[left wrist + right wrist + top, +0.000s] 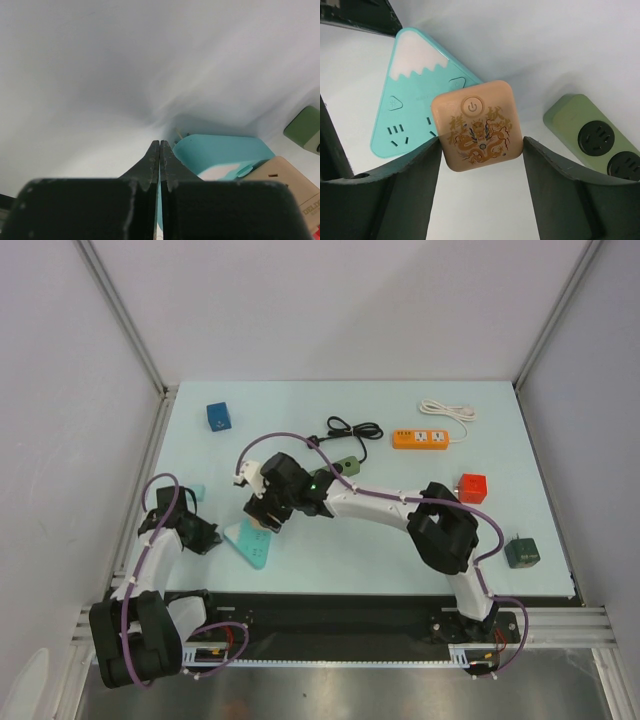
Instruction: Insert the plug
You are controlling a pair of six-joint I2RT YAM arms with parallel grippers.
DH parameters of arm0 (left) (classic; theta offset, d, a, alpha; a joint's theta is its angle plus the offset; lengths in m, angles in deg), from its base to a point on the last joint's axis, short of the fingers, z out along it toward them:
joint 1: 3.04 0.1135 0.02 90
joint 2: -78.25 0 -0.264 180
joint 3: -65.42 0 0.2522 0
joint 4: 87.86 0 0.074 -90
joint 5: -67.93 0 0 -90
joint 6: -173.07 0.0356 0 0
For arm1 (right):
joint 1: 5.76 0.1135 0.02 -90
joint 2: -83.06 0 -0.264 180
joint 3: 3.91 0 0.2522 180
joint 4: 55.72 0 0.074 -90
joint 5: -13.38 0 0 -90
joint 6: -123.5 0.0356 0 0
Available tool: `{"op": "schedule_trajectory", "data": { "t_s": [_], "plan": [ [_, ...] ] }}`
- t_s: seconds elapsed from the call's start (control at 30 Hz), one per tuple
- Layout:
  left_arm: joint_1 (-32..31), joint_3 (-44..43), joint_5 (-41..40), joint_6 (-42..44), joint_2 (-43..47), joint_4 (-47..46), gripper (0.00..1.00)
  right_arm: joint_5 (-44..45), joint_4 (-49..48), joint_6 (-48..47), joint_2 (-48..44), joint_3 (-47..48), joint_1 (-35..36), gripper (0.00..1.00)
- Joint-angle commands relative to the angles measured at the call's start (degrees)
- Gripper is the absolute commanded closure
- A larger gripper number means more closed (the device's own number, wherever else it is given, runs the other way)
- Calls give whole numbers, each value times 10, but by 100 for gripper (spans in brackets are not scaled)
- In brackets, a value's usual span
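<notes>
The right gripper (481, 142) stood wide, one dark finger (395, 185) on each side of the plug (477, 131), with the tips at the plug's lower corners. I could not tell whether they pinched it or only touched it. The plug was a tan square block, so it showed no clear long axis in the right wrist view. Its printed face was turned to the camera, with the power button near the upper edge. The whole square was tilted a little counterclockwise, its right top corner higher. Its prongs were hidden behind it.

The plug sat in the middle of the frame, over the lower right part of the teal power strip (407, 100). That strip was a triangle lying flat on the desk (300, 410), its white-capped apex pointing to the upper left of the frame and its sockets at lower left. A green socket block (592, 130) lay just beside the plug at right.

The left gripper (160, 145) was closed tight on nothing, low at the left of the top view, near the teal strip.

Farther off, in the upper half of the top view, lay an orange power strip (419, 439) and a blue cube (220, 416)
</notes>
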Motion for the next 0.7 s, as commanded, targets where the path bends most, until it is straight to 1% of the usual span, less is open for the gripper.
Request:
{"op": "schedule_trajectory", "data": {
  "t_s": [0.0,0.1,0.17,0.2,0.23,0.27,0.3,0.37,0.47,0.57,0.6,0.63,0.67],
  "plan": [
    [-1,-19,6,-3,4,-3,100,4,13,-6,-44,41,3,30],
    [0,-32,-9,8,12,2,100,3,19,-7,-47,44,4,30],
    [0,-54,-16,27,19,5,99,2,24,-11,-46,45,4,24],
    [0,-62,-25,34,27,10,96,-3,29,-15,-45,45,4,22],
    [0,-76,-29,39,31,14,92,-7,33,-19,-43,45,4,21],
    [-1,-83,-35,40,34,19,77,-19,47,-32,-36,48,2,21],
    [0,-86,-37,41,41,25,70,-26,55,-38,-30,60,0,21],
    [0,-91,-35,43,48,26,61,-42,73,-47,-19,79,-11,22],
    [-1,-84,-14,46,61,23,60,-84,138,-62,12,135,-28,23],
    [-1,-64,26,60,71,4,65,-120,184,-83,39,180,-36,23],
    [-1,-58,36,63,76,-7,66,-123,190,-90,44,188,-36,23],
    [-1,-46,57,69,82,-13,67,-124,196,-92,51,194,-36,26],
    [-1,-41,66,71,84,-19,68,-123,205,-95,53,204,-36,32]
  ]
}}
